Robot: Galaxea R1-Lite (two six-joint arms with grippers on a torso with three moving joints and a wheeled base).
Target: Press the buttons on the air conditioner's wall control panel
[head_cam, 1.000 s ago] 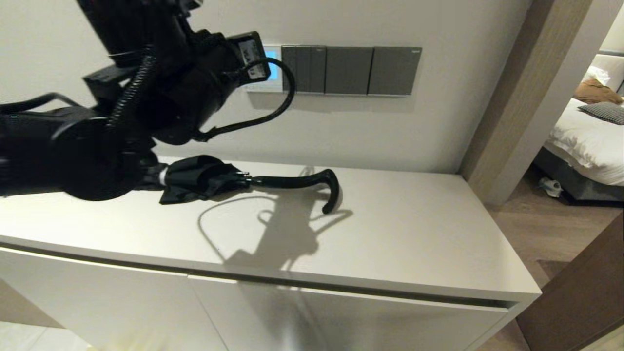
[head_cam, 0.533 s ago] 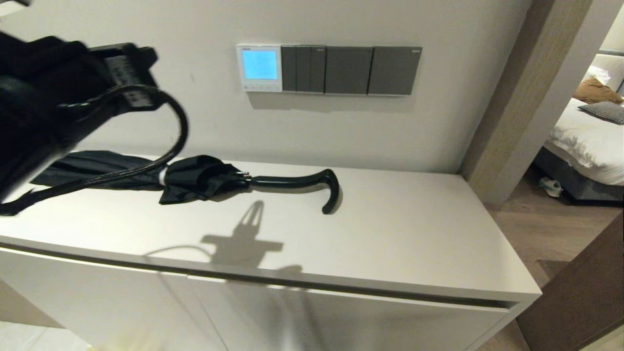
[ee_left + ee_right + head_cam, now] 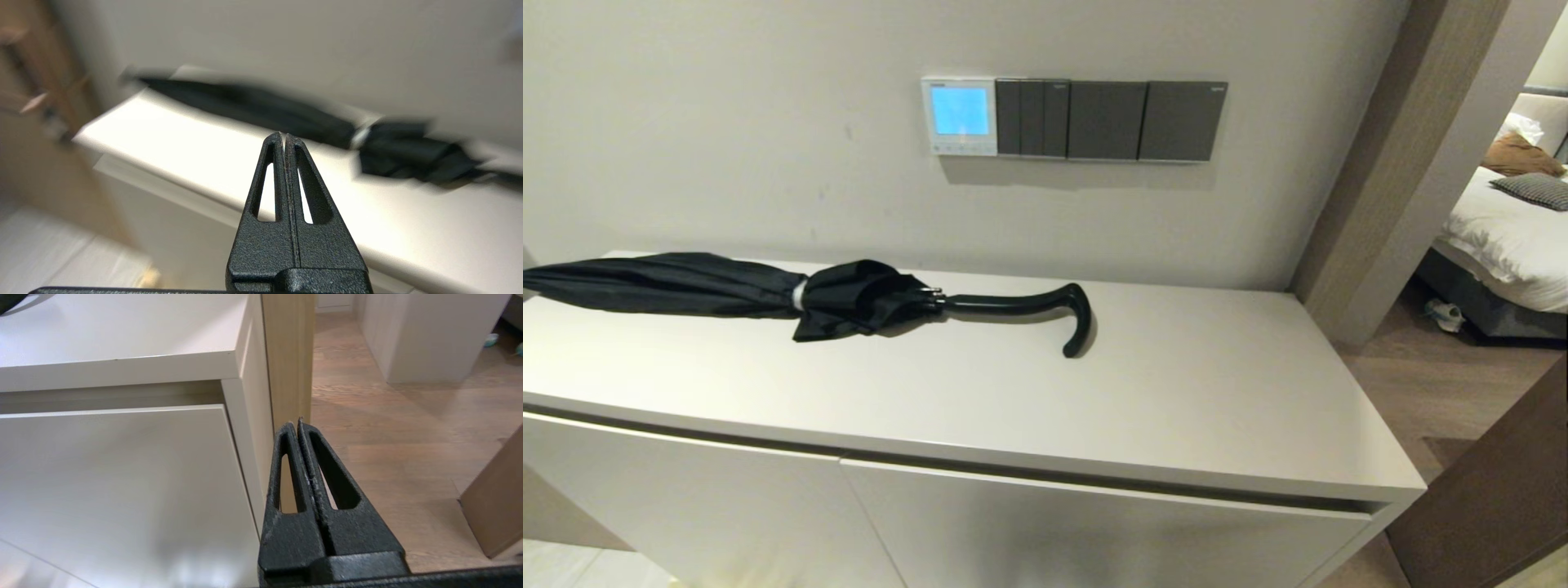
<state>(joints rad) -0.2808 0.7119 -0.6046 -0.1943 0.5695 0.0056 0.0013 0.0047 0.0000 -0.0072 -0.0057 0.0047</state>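
Observation:
The air conditioner's wall control panel (image 3: 959,115) is a small white square on the wall with a blue-lit screen. Its row of tiny pale buttons (image 3: 959,148) runs along the bottom edge. No arm shows in the head view. My left gripper (image 3: 284,136) is shut and empty, low off the cabinet's left end, far from the panel. My right gripper (image 3: 296,424) is shut and empty, low beside the cabinet's right front corner.
Dark grey switch plates (image 3: 1111,119) sit right of the panel. A folded black umbrella (image 3: 792,294) with a curved handle lies on the white cabinet top (image 3: 1176,392), also in the left wrist view (image 3: 286,114). A doorway to a bedroom (image 3: 1511,220) is at the right.
My left arm has drawn back from the panel, down and to the left, and has left the head view. The panel and its lit screen now show in full.

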